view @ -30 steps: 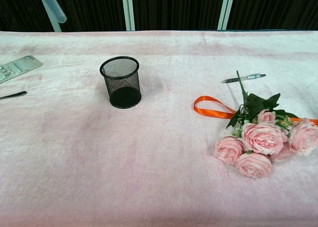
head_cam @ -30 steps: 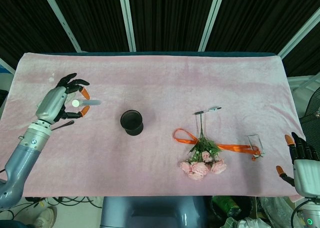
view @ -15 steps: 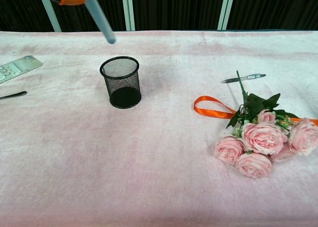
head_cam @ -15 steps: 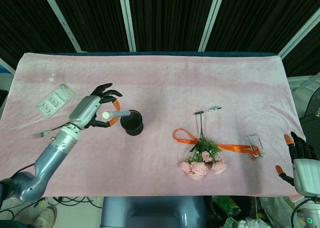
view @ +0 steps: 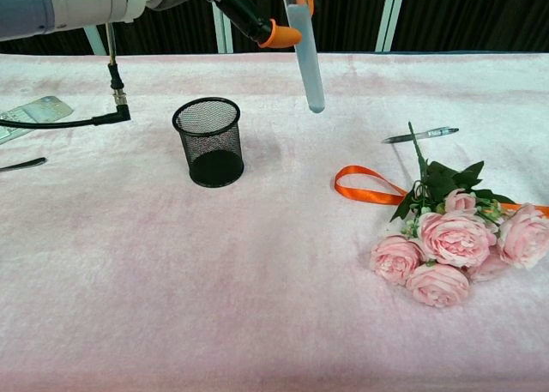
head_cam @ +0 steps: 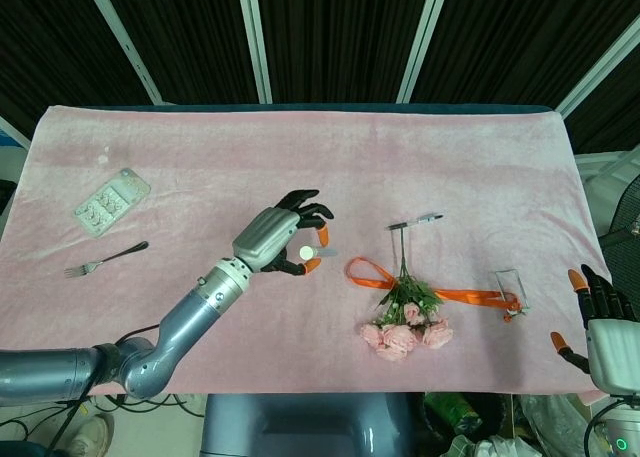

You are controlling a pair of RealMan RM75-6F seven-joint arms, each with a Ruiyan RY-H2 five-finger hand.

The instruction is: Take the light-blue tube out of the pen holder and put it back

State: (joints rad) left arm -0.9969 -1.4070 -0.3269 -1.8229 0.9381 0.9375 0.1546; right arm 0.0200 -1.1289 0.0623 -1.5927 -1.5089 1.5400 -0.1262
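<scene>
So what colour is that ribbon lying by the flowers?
Orange. The ribbon shows best in the chest view, looped beside the pink flowers.

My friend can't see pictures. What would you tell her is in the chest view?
The robot's left hand holds a light-blue tube nearly upright above a pink cloth-covered table, to the right of a black mesh pen holder. Pink roses with an orange ribbon and a pen lie on the right.

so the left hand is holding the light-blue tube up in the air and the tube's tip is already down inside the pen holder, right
Not quite. The left hand does hold the light-blue tube in the air, but its tip hangs above the cloth, beside the pen holder, not inside it. The chest view shows this.
</scene>
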